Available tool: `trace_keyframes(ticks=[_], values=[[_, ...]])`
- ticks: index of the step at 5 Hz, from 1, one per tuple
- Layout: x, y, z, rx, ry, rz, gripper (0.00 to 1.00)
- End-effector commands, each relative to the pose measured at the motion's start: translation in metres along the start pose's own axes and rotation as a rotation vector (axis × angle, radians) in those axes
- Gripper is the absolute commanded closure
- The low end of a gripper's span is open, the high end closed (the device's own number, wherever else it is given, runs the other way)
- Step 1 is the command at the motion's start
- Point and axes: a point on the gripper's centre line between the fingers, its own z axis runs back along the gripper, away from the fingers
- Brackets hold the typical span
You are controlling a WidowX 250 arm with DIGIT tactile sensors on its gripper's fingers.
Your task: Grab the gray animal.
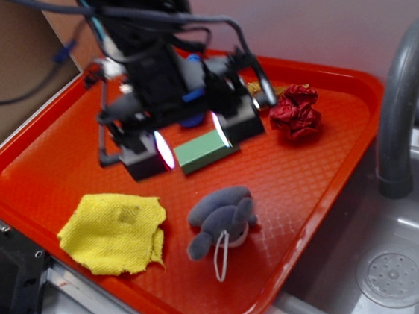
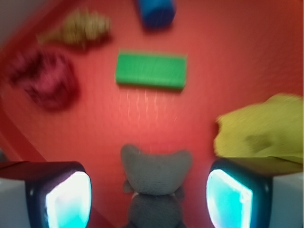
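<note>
The tool (image 1: 193, 142) hangs with jaws spread, empty, above the orange tray (image 1: 38, 167). The green block (image 1: 206, 150) lies below it. The gray animal (image 1: 222, 217) lies nearer the tray's front, beside the yellow cloth (image 1: 115, 232); a red crumpled object (image 1: 295, 112) sits apart.

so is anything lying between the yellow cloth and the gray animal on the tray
No. In the exterior view only bare red tray shows between the yellow cloth and the gray animal; they lie apart, not touching.
</note>
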Motion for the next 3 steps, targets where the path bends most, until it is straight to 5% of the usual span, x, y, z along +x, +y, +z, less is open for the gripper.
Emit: trace_keyframes(ticks=[1,2,3], values=[[-0.013,-0.009,-0.032,-0.047,0.214,0.005,0.0],[-0.021,-0.003,-0.049,-0.036,0.257,0.007,0.0],[-0.033,0.002,-0.061,-0.029,0.263,-0.038,1.0]])
